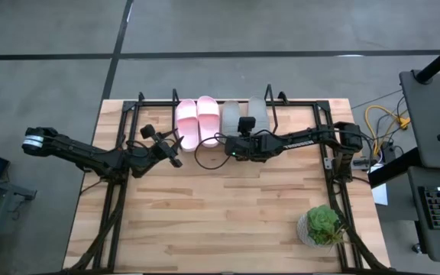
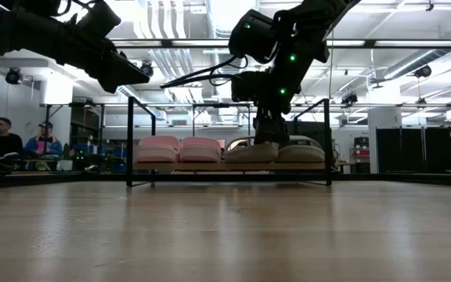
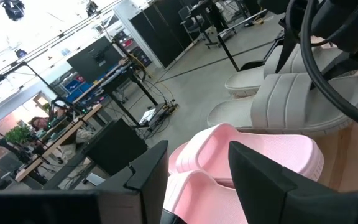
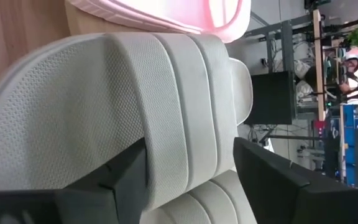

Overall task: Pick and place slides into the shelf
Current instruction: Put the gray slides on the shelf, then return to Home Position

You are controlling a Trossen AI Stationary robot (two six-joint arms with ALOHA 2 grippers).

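Note:
Four slides lie side by side on the shelf (image 1: 140,103) at the table's far edge, soles on its wooden board (image 2: 225,166). Two are pink (image 1: 196,121) and two grey (image 1: 244,114). My right gripper (image 1: 237,136) is down at the grey slide (image 4: 92,99) next to the pink pair. It is open, with one finger on either side of that slide's wide strap (image 4: 185,112). My left gripper (image 1: 173,145) hangs open and raised in front of the pink slides (image 3: 253,155), touching nothing. My right gripper (image 2: 263,139) comes from above onto the grey slide's strap, its fingers (image 4: 120,177) open across it. Whether they touch the strap or the footbed I cannot tell. The slide lies flat on the shelf's board.
A small green potted plant (image 1: 323,225) stands near the table's near right corner. The shelf's upright wire sides (image 2: 129,141) rise at each end of the row. Bare wooden tabletop (image 1: 228,206) spreads on the near side of the shelf. People sit in the room beyond (image 2: 6,141).

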